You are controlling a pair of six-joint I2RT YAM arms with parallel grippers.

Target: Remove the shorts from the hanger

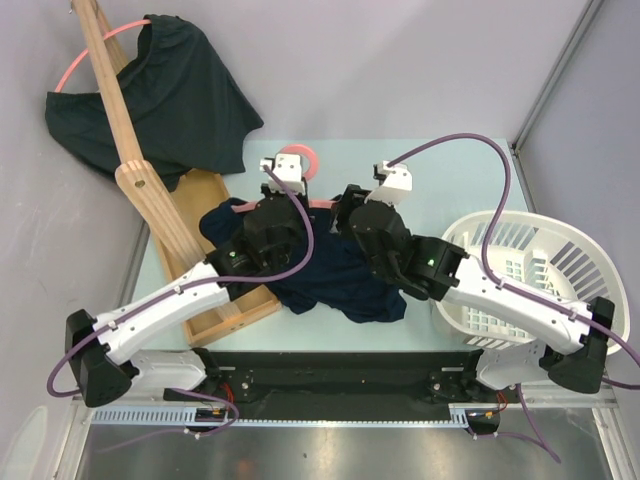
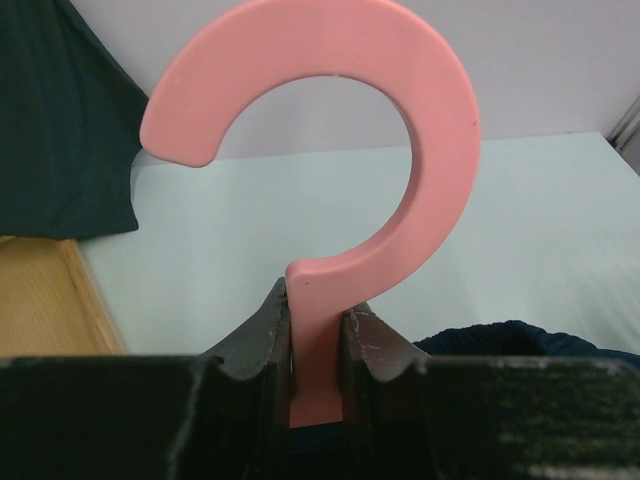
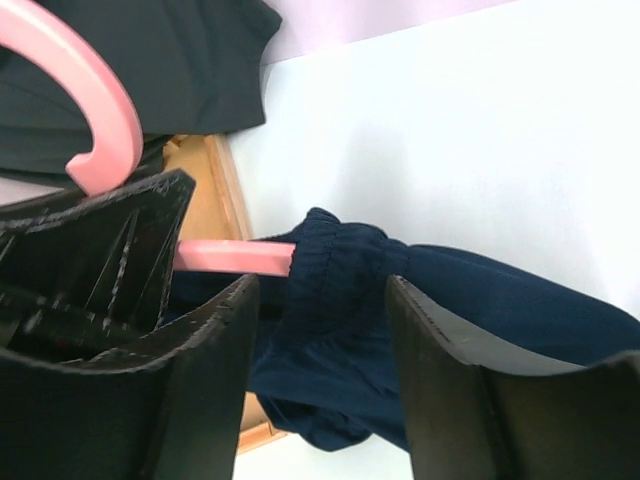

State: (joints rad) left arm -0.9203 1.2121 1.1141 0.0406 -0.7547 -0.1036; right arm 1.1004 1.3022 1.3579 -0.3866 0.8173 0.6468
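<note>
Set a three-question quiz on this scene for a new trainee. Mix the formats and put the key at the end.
1. True or false: the left fingers are clamped on the stem of the pink hanger.
2. What lies between the right fingers? A) a towel B) the waistband of the navy shorts C) a sock
3. Fill in: the white basket stands on the robot's ___ side.
Key: 1 true; 2 B; 3 right.
</note>
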